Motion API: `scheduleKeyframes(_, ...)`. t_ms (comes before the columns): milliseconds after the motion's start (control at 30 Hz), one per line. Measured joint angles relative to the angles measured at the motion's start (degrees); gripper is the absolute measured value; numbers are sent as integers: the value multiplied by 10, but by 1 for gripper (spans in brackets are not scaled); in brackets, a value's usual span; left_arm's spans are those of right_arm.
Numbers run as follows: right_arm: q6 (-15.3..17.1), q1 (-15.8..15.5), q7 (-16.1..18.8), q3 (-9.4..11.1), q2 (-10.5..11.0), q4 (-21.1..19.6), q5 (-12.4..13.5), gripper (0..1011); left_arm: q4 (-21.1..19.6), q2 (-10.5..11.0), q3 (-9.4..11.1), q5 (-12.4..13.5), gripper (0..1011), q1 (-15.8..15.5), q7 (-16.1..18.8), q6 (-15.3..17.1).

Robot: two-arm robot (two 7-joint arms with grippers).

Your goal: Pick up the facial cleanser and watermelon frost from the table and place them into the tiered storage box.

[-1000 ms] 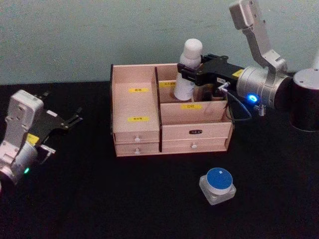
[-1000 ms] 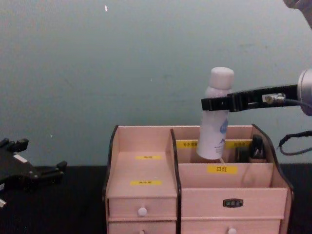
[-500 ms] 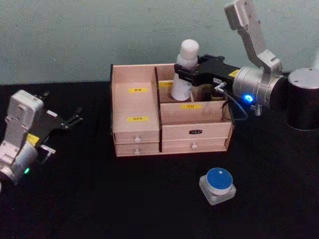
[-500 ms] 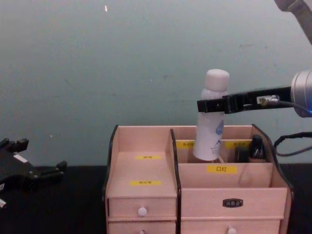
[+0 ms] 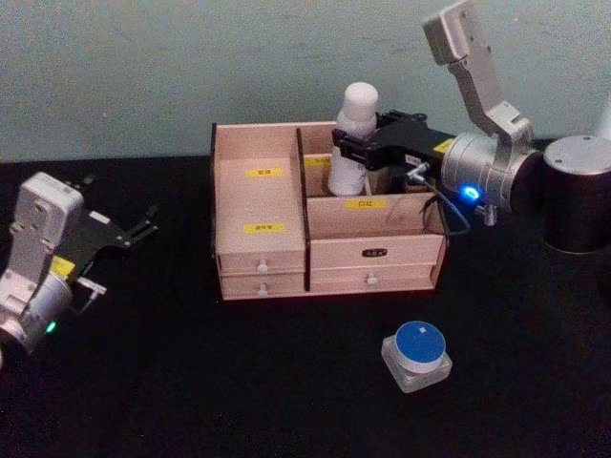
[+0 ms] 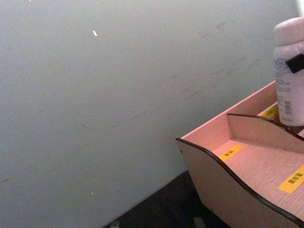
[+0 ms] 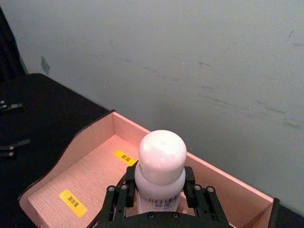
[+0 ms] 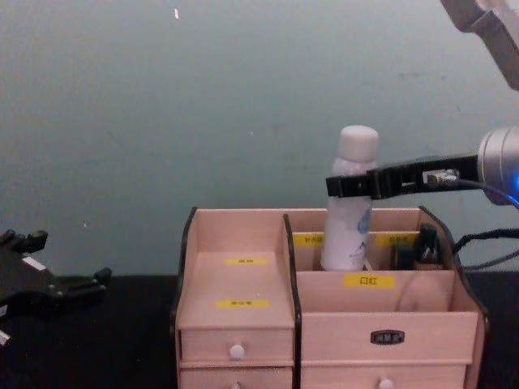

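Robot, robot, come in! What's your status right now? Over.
Right gripper shut on white round-capped bottle, its base in the back compartment of the pinkish-wood tiered storage box. Left gripper open, parked at left. Nothing in the way.

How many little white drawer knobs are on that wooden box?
3 on the tiered storage box: upper left knob, lower left knob, lower right knob. The upper right drawer front shows a dark plate, no knob.

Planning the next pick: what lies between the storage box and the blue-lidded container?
Nothing: the head view shows bare black table between the tiered storage box and the blue-lidded container.
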Motion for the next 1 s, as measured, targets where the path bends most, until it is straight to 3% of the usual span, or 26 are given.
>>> scheduleKeyframes(1000, -13, -12, 3, -6, -17, 39, -34, 597, 0, 0, 0, 0, 1001, 0, 0, 0)
